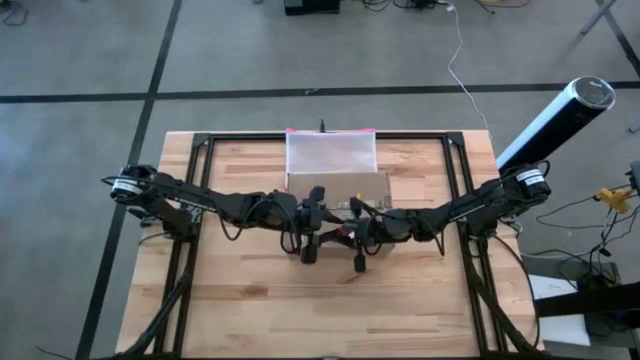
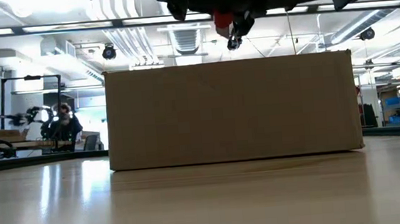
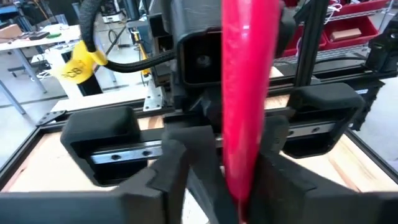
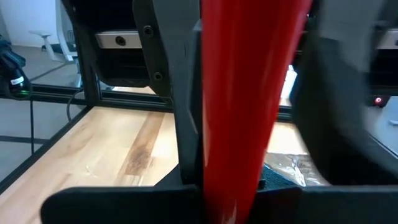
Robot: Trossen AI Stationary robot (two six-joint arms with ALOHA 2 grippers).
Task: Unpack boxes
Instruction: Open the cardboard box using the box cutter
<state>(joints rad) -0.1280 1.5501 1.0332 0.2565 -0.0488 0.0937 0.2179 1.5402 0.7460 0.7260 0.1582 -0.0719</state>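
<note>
The brown cardboard box [image 1: 337, 183] [image 2: 232, 109] stands on its base at the table's middle, toward the far edge. A translucent pouch with a pink far edge [image 1: 332, 152] lies over the box's far part. Over the near part of the box, my left gripper [image 1: 309, 243] and my right gripper [image 1: 360, 248] meet, raised above the table. Between them is a long red thing [image 1: 345, 232] [image 2: 224, 18] [image 3: 249, 93] [image 4: 249, 106], and each gripper is shut on it. What the red thing is cannot be told. My left gripper has the red thing [image 3: 244, 174] pinched between its two fingers [image 3: 171, 177], and it runs lengthwise out between them. It is lifted clear of the table. My right gripper has the same red thing [image 4: 236, 162] between its two fingers [image 4: 177, 106], coming from the opposite side. Which end each gripper has does not show.
Black frame rails [image 1: 200, 200] [image 1: 462, 190] run along the table's left and right sides. Bare wood [image 1: 330, 310] lies between the grippers and the near edge. A black and white cylinder [image 1: 555, 122] stands off the table's far right corner.
</note>
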